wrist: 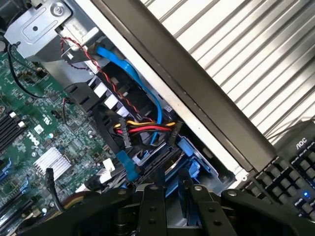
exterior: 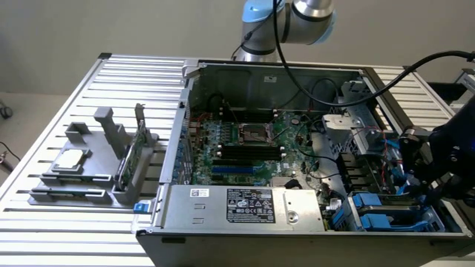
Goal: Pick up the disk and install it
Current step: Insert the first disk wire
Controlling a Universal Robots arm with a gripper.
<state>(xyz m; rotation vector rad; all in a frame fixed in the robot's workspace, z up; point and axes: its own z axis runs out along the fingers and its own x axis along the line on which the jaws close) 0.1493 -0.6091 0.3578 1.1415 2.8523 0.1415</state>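
Looking down your tool first: its two fingers stand at a slim gap, pinching the disk, whose blue carrier edge shows between them. You've got it over the drive-bay corner of the computer case, about 4 o'clock on the case in the exterior view, just beside two blue carriers seated there. Just past the disk, a bundle of red, yellow and black power leads crosses, with a blue data cable looping beside it. Over the case wall nearest your tool, a black keyboard shows, one key lit blue. Further in, at the case's centre, the green motherboard lies bare, and the grey power supply sits at 6 o'clock. Out at 9 o'clock on the slatted surface, well apart from your tool, the grey holder carries the silver chip and the upright green card. At 12 o'clock, the arm rises behind the case.
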